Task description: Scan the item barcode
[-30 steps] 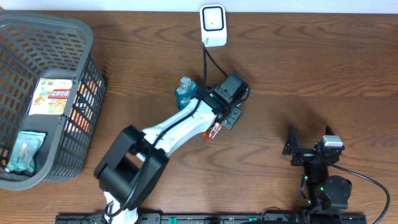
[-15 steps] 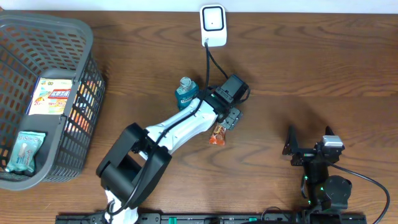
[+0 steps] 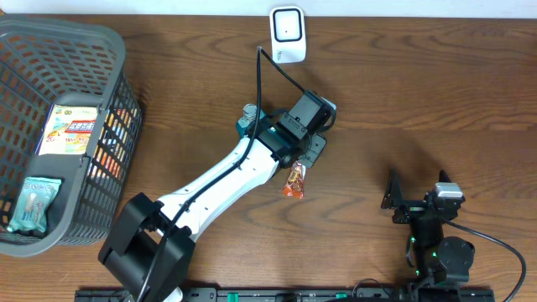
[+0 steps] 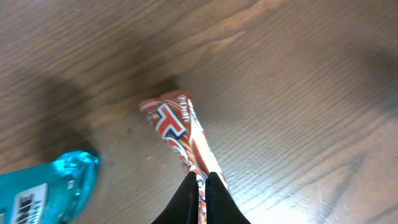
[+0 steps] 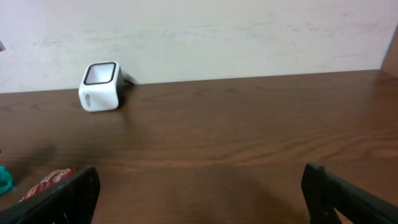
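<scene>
The left end effector [image 4: 200, 182] is shut and empty above one end of a red-brown snack packet [image 4: 171, 121], whose other end points away over the wooden surface [image 4: 298, 74], with a blue bottle [image 4: 43, 186] just beside it. Seen from overhead, the packet is near the middle of the surface, well apart from the white scanner [image 3: 287, 32] at the far edge. The right end effector [image 5: 199, 186] sits off to the right with its fingers wide apart.

Even, bright light; soft shadows on the brown wood-grain surface [image 3: 436, 101]. In the left wrist view the red-and-brown foil snack packet [image 4: 177, 127] looks sharp, the translucent blue bottle [image 4: 43, 186] blurred, perhaps defocused.
</scene>
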`<act>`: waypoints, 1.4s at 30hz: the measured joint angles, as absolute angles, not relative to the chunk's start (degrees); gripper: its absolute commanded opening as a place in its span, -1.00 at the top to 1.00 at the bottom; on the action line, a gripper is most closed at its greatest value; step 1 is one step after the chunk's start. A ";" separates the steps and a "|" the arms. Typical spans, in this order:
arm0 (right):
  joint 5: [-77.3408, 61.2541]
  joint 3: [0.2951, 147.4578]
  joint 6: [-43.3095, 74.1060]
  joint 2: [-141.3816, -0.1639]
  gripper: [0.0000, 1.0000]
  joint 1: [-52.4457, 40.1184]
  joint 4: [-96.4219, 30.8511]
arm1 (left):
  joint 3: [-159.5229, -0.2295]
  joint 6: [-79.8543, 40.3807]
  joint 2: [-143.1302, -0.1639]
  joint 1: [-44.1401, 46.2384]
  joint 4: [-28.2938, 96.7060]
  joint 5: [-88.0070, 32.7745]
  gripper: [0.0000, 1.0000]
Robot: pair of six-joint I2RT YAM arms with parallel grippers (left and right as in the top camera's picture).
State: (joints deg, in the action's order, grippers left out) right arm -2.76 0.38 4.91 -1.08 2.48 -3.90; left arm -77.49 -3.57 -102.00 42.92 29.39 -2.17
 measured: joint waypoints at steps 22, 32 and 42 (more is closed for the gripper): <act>-2.76 0.38 4.91 -1.08 -0.98 2.48 -3.88 | -77.14 -4.73 -114.43 42.94 29.30 -4.32 0.85; -2.76 0.38 4.91 -1.08 -0.98 2.48 -3.90 | -77.21 -6.44 -117.34 42.98 28.75 -5.26 0.85; -2.74 0.38 4.91 -1.08 -0.99 2.48 -3.90 | -76.49 -6.68 -105.54 42.98 29.80 -5.30 0.85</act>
State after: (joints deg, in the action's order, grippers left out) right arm -2.74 0.38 4.91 -1.08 2.48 -3.90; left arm -76.49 -6.68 -105.54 42.98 29.80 -5.30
